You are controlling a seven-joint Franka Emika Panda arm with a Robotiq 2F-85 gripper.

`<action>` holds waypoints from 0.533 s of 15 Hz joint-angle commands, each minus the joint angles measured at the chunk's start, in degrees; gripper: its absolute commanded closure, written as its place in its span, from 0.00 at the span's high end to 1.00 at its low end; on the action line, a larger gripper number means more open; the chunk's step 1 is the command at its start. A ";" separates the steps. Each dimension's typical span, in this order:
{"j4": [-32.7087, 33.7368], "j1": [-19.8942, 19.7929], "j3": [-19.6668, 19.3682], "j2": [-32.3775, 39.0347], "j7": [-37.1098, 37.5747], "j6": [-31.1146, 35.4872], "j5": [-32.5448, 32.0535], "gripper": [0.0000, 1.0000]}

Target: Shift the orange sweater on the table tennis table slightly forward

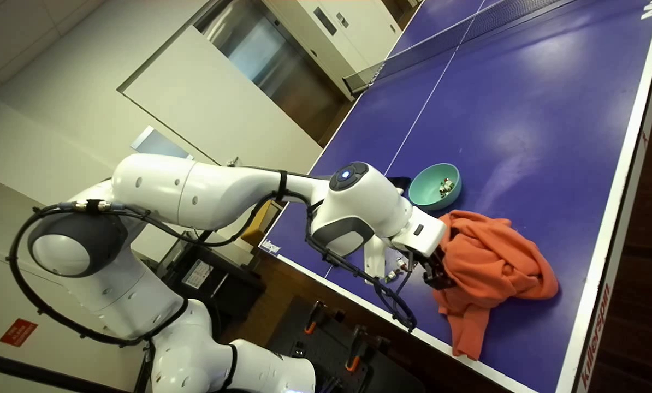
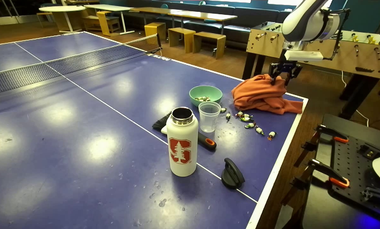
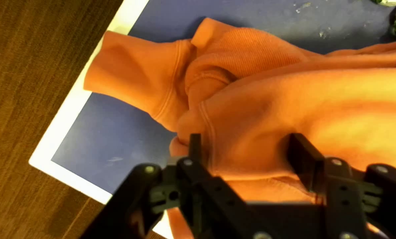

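Observation:
The orange sweater [image 1: 501,262] lies crumpled on the blue table tennis table [image 1: 528,164] near its corner. In an exterior view the sweater [image 2: 256,93] has one sleeve reaching the white table edge. The sleeve also lies over the white border in the wrist view, where the sweater [image 3: 261,109] fills much of the picture. My gripper [image 3: 242,146] is open, with its two fingers apart and sweater cloth below and between them. In both exterior views the gripper [image 1: 440,273] is right at the sweater; its fingertips [image 2: 279,81] overlap the cloth's top. Whether they touch it is unclear.
A teal bowl [image 2: 206,91] with candies stands beside the sweater. Loose candies [image 2: 249,125], a clear cup [image 2: 209,119], a brush [image 2: 206,141], a white bottle [image 2: 183,168] and a black lid [image 2: 233,176] are on the table. A net [image 2: 81,65] crosses it.

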 commanded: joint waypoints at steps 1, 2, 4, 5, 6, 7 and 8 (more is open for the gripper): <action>2.24 0.39 -0.78 1.60 4.37 -0.04 -2.71 0.38; 2.52 0.35 -0.73 1.66 4.86 -0.08 -2.82 0.29; 2.94 0.30 -0.67 1.71 5.41 -0.10 -2.86 0.17; 3.07 0.31 -0.70 1.71 5.62 -0.10 -2.95 0.08; 3.19 0.27 -0.69 1.72 5.61 -0.08 -2.94 0.03; 3.31 0.24 -0.68 1.73 5.61 -0.13 -2.91 0.01; 3.44 0.24 -0.73 1.66 5.60 -0.29 -2.97 0.05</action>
